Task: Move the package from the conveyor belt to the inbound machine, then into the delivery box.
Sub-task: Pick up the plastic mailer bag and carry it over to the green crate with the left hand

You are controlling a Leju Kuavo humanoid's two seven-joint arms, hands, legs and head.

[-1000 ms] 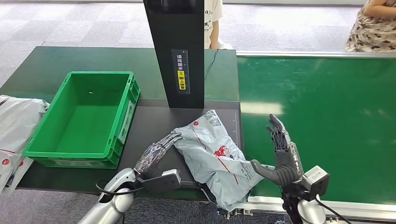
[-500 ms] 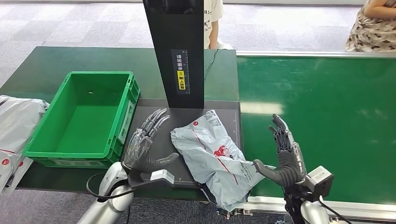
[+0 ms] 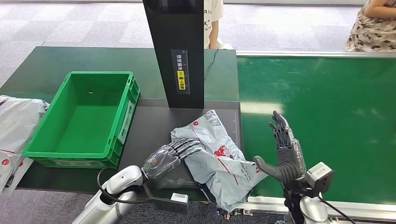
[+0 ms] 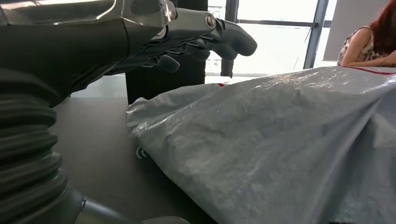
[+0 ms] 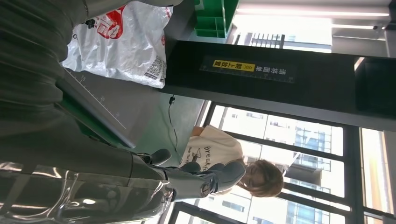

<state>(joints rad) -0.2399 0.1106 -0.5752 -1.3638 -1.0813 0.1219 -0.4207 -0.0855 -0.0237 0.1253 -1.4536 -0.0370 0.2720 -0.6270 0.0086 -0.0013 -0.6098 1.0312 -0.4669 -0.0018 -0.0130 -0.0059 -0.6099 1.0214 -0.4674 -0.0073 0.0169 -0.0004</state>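
At the far left edge, grey plastic mail bags lie on the desk. Next to them an open green delivery box sits on the dark desk top. Right of the box lies the flat black plate of the inbound machine, with its tall black scanner column rising at the back, a yellow label on its face. The left hand reaches in from below over the plate, its fingers stretched out and slightly spread, lying on the near left edge of the package; from the left wrist view they sit just above the bag's crinkled surface and grip nothing. The package, a grey mailer with red print, rests on the plate, its near right corner hanging over onto the green conveyor belt. The right hand stands upright over the belt just beside the package, fingers apart and empty. Beyond the desk stands a person in a white shirt; another is seated at the far right.
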